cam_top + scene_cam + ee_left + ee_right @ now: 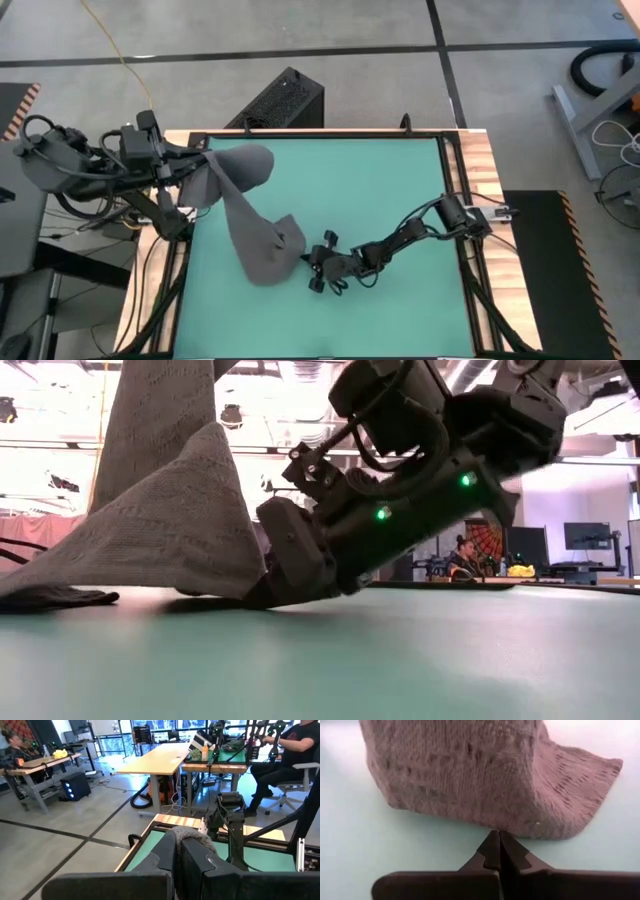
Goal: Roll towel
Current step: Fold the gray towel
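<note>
The dark grey towel [250,225] hangs from my left gripper [207,165], which is raised over the table's far left. The towel's lower part [268,258] lies bunched on the green mat [390,190]. My left gripper [179,842] is shut on the towel [192,837]. My right gripper [310,265] is low on the mat at the towel's right lower edge, with its fingers shut [498,837] and their tips right at the towel's edge [520,827]. In the low view the towel [170,510] rises steeply beside my right gripper [265,595]. No white tag shows. My left gripper pinches a bunched upper part of the towel [196,836] between its two fingers, which lie roughly level, coming from the table's left. One layer or several, I cannot tell. The towel hangs down from the hold, and its lower part [265,260] rests on the mat. My right gripper's shut tips stand at the towel's lower edge [507,831]; I cannot tell whether they touch it.
A black frame [485,200] borders the mat. A black box [285,100] stands on the floor beyond the far edge. The mat's middle and right [400,300] lie bare. People sit at desks in the room [280,755].
</note>
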`<act>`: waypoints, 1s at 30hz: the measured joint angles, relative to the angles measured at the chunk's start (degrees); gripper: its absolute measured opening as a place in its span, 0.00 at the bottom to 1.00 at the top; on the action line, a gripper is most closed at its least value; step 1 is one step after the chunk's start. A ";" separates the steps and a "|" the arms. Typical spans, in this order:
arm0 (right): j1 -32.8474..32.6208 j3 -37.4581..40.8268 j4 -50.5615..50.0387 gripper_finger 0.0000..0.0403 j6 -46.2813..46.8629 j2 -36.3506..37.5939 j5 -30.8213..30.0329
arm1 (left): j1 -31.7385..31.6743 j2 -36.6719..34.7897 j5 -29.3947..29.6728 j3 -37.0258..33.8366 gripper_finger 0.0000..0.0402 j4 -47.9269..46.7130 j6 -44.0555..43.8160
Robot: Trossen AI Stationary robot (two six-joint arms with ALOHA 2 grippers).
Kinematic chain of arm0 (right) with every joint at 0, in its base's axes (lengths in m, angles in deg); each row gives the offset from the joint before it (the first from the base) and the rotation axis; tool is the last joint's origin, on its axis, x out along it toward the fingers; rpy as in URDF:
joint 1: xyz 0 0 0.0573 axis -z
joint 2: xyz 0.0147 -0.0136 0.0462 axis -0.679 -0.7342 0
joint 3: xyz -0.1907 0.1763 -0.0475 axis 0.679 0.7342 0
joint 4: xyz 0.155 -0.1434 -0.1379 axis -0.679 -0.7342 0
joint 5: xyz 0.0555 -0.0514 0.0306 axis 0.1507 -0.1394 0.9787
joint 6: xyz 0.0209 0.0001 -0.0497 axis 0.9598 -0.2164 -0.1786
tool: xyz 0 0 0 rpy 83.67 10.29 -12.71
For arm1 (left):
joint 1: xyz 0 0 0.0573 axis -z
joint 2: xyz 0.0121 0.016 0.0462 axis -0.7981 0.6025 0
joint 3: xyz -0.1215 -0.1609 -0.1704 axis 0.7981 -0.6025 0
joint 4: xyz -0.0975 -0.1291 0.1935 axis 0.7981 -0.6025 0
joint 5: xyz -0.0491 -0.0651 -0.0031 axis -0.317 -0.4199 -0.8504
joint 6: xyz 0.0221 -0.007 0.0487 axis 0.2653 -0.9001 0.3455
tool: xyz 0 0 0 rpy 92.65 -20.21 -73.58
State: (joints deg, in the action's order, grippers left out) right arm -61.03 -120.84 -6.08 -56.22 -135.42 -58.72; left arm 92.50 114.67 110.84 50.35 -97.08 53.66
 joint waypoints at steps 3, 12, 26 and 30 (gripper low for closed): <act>-0.12 -0.10 -1.17 0.03 1.00 -0.31 1.38 | 0.00 -0.01 0.02 0.00 0.00 0.00 -0.18; -6.24 -0.07 0.74 0.03 -12.99 7.13 15.18 | -0.15 0.01 0.06 -0.02 0.00 -3.80 -3.02; -2.96 -17.15 -3.67 0.03 -15.88 -6.20 3.34 | -0.94 0.16 -0.12 -0.03 0.00 -3.37 -3.26; -3.01 -19.60 -19.05 0.03 -8.01 -6.80 -1.61 | -0.92 -0.45 -0.37 -0.04 0.00 -3.03 -3.32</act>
State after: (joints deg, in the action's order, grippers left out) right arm -64.04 -140.44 -25.13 -64.23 -142.23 -60.34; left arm 91.58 114.21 110.47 50.31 -100.12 50.34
